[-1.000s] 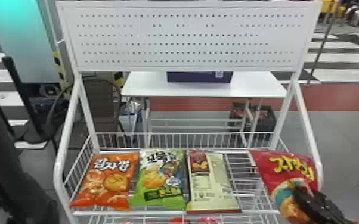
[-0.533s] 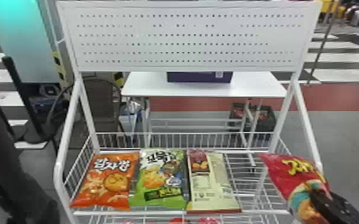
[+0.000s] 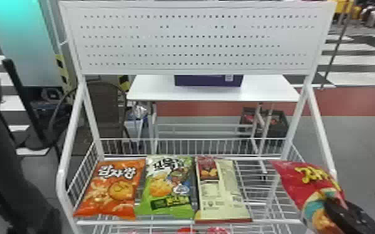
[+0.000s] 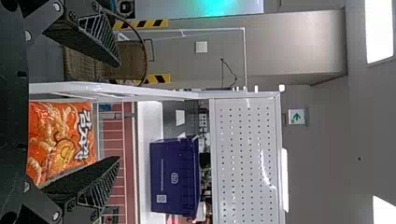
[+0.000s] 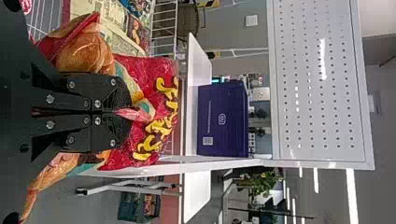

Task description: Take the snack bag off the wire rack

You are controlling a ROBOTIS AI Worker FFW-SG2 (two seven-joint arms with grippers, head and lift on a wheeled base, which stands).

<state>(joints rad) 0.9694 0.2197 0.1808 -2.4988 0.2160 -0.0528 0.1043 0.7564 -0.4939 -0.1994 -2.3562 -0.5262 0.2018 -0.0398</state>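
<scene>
Red snack bag (image 3: 308, 180), one, with yellow lettering: you had it gripped in the right claw (image 3: 330, 205), at the right-hand side of the wire rack (image 3: 134, 222). It sat tilted, its upper end leaning in over the shelf in your head view and its lower end towards you, overlapping the rack's right post. The right claw was closed on it; in the right wrist view its two fingers pinched a fold of the packet, with film bulging out on both sides.

Left claw (image 4: 119, 112), one, black: open, its fingers standing well apart, nothing between their tips. Your left wrist view had the orange snack bag (image 3: 112, 189) beyond it.

Shelf stock, three bags lying side by side, left to right: the orange one, at the left end; a green snack bag (image 3: 165, 186), in the middle; a cream snack bag (image 3: 224, 193), its panel of small print facing up. You had some red packs (image 3: 218, 230) on the tier below, only partly visible.

Fittings: a white perforated panel (image 3: 190, 31), upright across the top of the rack.

Background: a purple crate (image 3: 208, 81), behind the rack; a wicker chair (image 3: 102, 102), behind it to your left.
</scene>
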